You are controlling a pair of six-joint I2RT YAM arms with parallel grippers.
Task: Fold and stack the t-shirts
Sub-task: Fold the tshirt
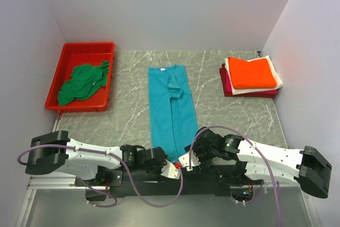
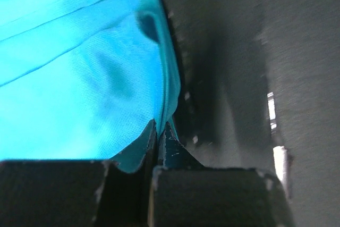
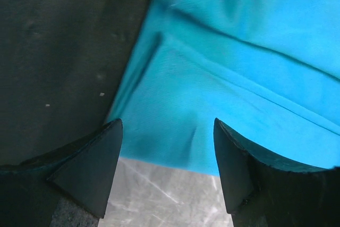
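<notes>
A teal t-shirt (image 1: 169,107) lies folded into a long narrow strip down the middle of the table, collar at the far end. My left gripper (image 1: 166,167) is at its near hem and is shut on the cloth's edge (image 2: 159,111); the jaws meet with teal fabric pinched between them. My right gripper (image 1: 187,161) is open just right of it, its fingers (image 3: 101,155) straddling the near hem of the teal shirt (image 3: 223,89), not closed on it. A dark green shirt (image 1: 83,82) lies crumpled in the bin. Orange (image 1: 254,72), white (image 1: 276,86) and magenta (image 1: 227,85) shirts are stacked folded at the far right.
A red plastic bin (image 1: 60,75) stands at the far left against the wall. White walls close in the table on three sides. Marble tabletop (image 1: 133,115) shows on both sides of the teal shirt. Both arms lie low along the near edge.
</notes>
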